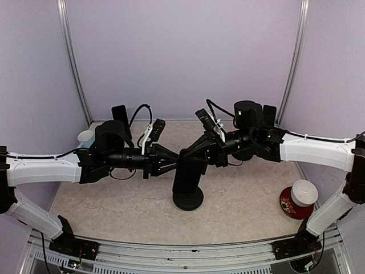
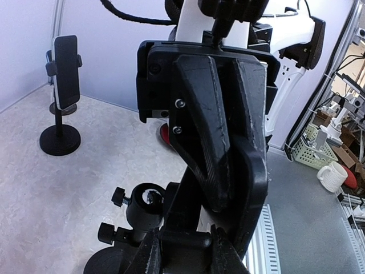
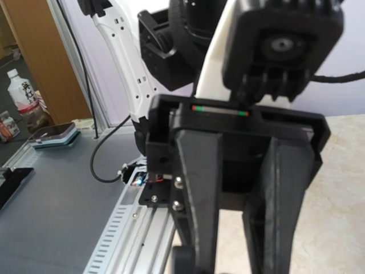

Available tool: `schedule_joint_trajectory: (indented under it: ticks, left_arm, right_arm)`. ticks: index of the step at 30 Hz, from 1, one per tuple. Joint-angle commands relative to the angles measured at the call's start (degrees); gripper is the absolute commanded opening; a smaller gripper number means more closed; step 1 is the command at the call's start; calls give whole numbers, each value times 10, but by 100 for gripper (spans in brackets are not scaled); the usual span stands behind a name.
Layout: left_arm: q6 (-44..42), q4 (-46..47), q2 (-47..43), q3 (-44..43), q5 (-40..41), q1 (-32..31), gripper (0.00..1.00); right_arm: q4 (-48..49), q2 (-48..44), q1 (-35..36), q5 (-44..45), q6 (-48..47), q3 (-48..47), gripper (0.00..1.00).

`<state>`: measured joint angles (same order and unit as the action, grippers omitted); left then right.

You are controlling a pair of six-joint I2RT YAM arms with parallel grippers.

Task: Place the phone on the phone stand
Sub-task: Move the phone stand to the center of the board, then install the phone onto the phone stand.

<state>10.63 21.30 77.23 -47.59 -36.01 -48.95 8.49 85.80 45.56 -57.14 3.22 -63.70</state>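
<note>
From above, the left gripper (image 1: 171,161) and right gripper (image 1: 193,155) meet at the phone (image 1: 187,171), a dark slab upright over the stand (image 1: 188,201), probably to seat it. In the left wrist view the jaws are narrowed, but whether they grip anything is unclear. In the right wrist view that pincer is partly open, with nothing visibly held.

Top camera looks down on the stand (image 1: 187,181) from high on its near side. Both wrist cameras sit close by it, left facing right, right facing left.

No legible txt for you in any view. Bottle (image 3: 24,94) label, far left of right wrist view: dark marks, too blurred to read.
</note>
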Motion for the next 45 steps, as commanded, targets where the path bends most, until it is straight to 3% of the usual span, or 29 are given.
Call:
schedule_joint_trajectory:
  ticks: [1,27,45]
  left_arm:
    - [-17,36,-63,-11,-27,-1,0]
    - [-15,14,-120,12,96,15,0]
    - [-28,23,-50,-17,111,-29,0]
  right_arm:
    - [-66,-17,-33,68,-15,11,0]
    - [-72,-20,-44,63,-8,27,0]
    - [-54,39,-41,73,72,-14,0]
